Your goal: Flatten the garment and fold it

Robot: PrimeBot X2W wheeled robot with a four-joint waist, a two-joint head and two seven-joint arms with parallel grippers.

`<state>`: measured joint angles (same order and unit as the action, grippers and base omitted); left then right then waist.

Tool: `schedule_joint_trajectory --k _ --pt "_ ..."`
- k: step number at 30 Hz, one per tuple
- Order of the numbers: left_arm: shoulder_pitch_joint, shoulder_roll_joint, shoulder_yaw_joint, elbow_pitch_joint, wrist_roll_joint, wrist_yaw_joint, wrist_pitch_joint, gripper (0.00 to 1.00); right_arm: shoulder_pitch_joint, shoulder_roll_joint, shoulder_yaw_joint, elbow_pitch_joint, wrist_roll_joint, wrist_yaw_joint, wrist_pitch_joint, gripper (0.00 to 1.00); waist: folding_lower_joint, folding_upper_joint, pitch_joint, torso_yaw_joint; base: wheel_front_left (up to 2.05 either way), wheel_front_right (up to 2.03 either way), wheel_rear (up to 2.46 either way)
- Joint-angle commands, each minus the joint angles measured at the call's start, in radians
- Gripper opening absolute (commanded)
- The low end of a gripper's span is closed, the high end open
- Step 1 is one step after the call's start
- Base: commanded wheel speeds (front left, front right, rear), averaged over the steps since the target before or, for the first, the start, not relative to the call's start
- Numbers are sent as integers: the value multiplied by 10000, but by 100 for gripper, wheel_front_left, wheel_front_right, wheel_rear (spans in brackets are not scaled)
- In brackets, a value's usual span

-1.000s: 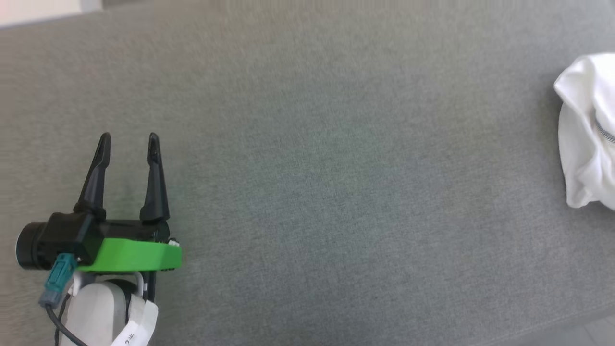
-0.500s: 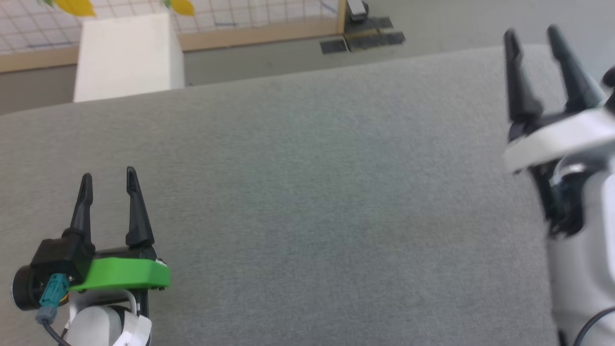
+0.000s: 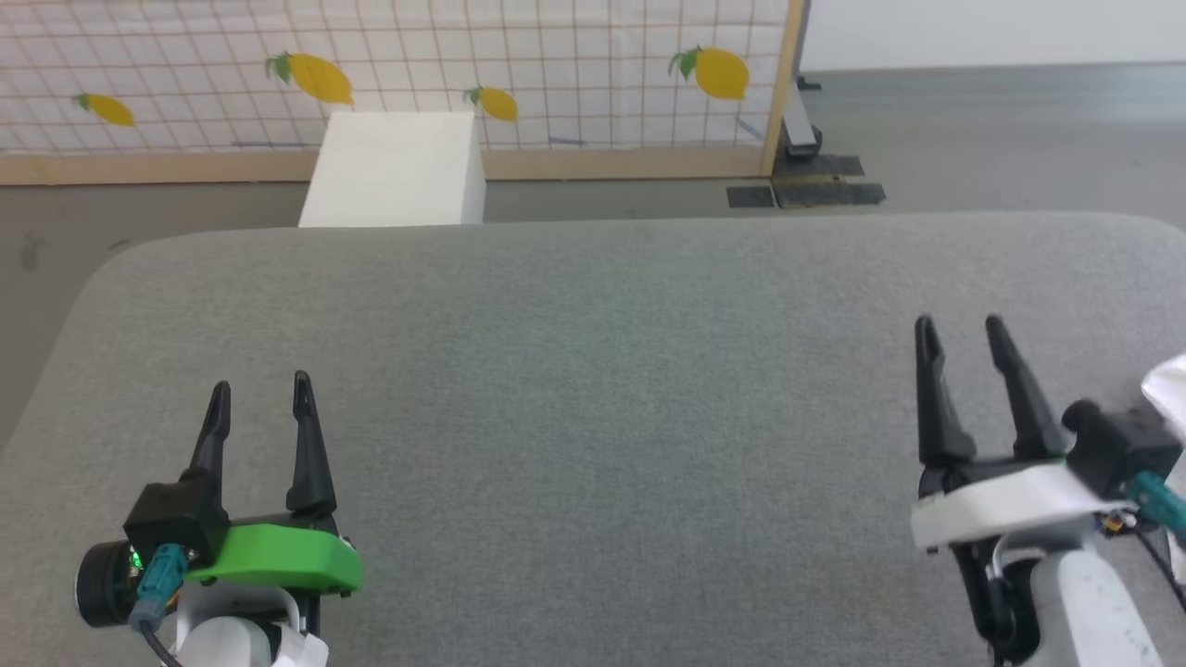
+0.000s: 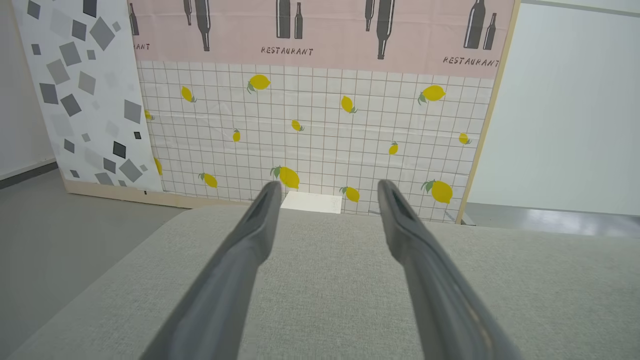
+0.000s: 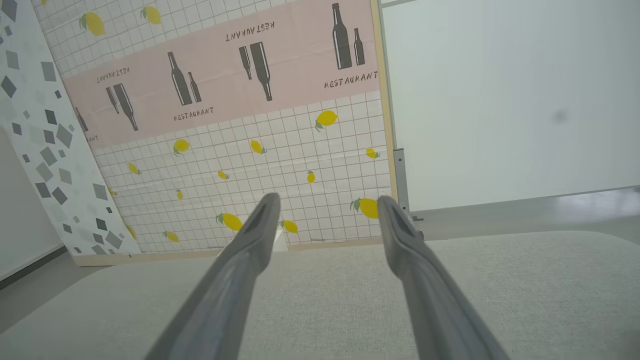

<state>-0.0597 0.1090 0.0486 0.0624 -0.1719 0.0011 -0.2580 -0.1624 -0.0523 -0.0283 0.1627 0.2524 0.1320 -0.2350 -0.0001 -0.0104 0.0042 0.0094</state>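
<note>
Two sets over grey bench (image 3: 593,389): left jaws, right jaws, both wide apart, empty. One garment (image 3: 1171,389), far right. One white box (image 3: 394,171), far side.

I saw a grey cloth-covered table (image 3: 593,417). Behind it stood a white box (image 3: 394,171) and a white gridded screen (image 3: 556,74) dotted with yellow lemons, topped by a pink band (image 4: 320,30) of dark bottles. Over the table, the left gripper (image 3: 260,383) wore a green collar, the right gripper (image 3: 959,321) a white one.
</note>
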Motion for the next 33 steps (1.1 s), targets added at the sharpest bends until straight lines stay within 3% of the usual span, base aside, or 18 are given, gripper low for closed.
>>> schedule_joint_trajectory --k 1,15,33 --pt "150 -4 -74 88 1 -25 -18 100 238 17 111 83 -111 -13 -115 100 1 102 -252 254 0 0 0" --pt "432 -41 -692 1022 -36 -278 305 100 1085 19 208 673 -757 -13 -158 100 1 102 -240 258 0 0 0" --pt "324 -76 -856 1362 -496 -500 178 100 1139 20 221 804 -519 -13 -112 100 1 102 -82 249 0 0 0"
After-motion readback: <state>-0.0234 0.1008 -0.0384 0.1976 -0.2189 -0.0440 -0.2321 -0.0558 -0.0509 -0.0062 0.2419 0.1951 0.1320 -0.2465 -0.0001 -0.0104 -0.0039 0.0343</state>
